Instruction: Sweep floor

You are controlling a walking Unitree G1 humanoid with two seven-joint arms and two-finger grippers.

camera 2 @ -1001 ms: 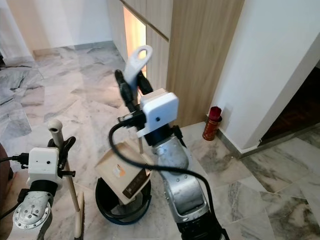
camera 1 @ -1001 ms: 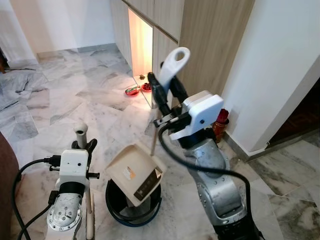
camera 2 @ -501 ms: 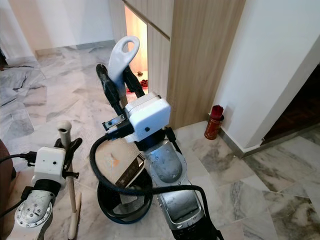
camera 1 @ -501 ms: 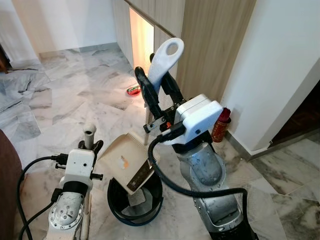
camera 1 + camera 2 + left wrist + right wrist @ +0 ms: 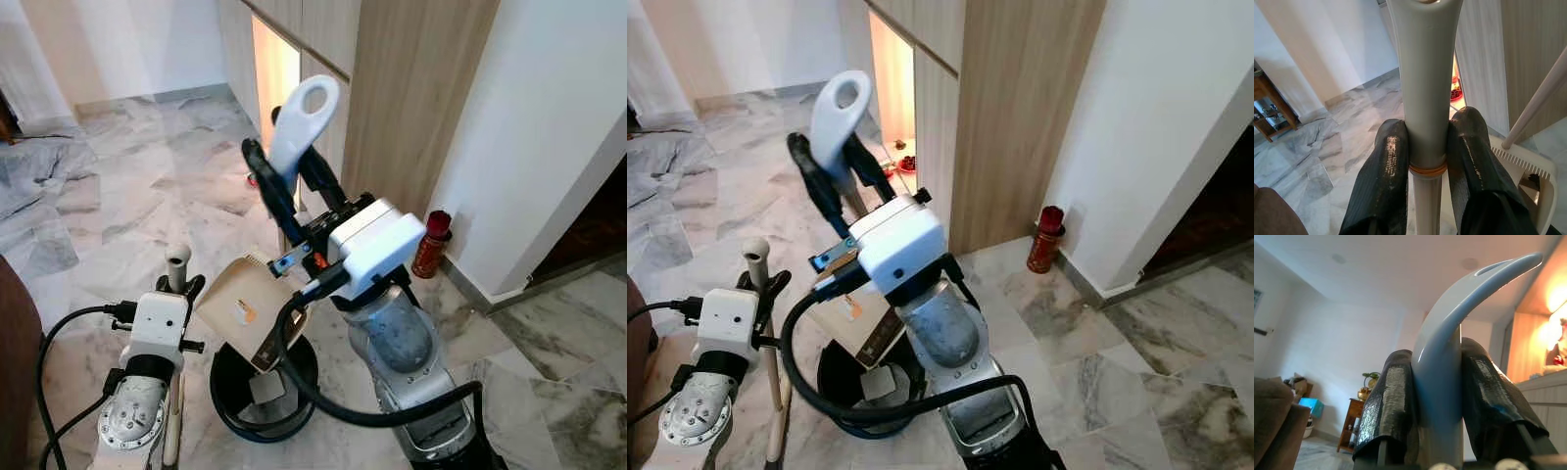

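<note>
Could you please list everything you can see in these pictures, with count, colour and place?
Dustpan: one, beige, tilted over the bin, its white looped handle held high.
Bin: one, black, round, on the floor between the arms.
Broom handle: one, grey-beige, upright at the robot's left.
Canister: one, red, on the floor by the white wall.
Cabinet: one, wood, with a lit niche.
Floor: grey-white marble.
Left gripper: black, shut on the broom handle.
Right gripper: black, shut on the dustpan handle.

Head stereo pair: looks fwd/down, both share black bin. Wrist cams: close-up along own fingers.
</note>
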